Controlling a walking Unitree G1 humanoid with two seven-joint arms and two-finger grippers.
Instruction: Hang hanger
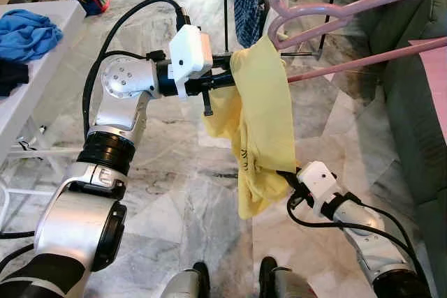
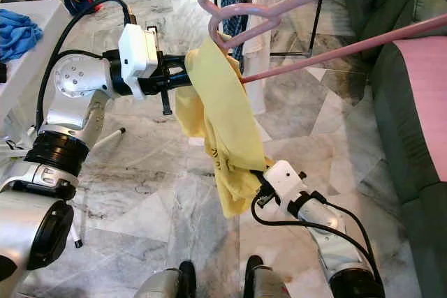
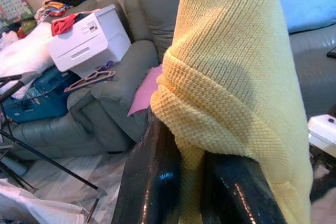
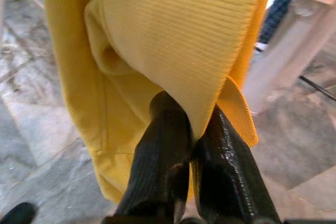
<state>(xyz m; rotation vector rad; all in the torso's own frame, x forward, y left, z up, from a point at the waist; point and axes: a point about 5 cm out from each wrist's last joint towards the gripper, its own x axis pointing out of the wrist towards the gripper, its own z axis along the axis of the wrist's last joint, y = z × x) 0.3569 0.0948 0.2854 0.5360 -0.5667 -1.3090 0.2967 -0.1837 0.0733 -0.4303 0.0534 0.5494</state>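
Observation:
A yellow knitted garment (image 1: pixel 262 116) hangs stretched between my two grippers above the marble floor. My left gripper (image 1: pixel 234 77) is raised at chest height and shut on the garment's upper edge; in the left wrist view its black fingers (image 3: pixel 152 177) pinch the knit. Lower down, my right gripper (image 1: pixel 285 176) is shut on the hem, as the right wrist view (image 4: pixel 197 129) confirms. A large pink hanger (image 1: pixel 349 8) reaches in from the upper right, its neck just above the garment's top. Whether its lower arm enters the fabric is hidden.
A white table (image 1: pixel 49 68) with a blue cloth (image 1: pixel 24 33) stands to my left. A grey-green sofa (image 1: pixel 412 102) with a pink cushion (image 1: pixel 436 82) lies to my right. Straight ahead is a dark clothes rack (image 1: pixel 225 5) with a blue checked garment (image 1: pixel 248 5).

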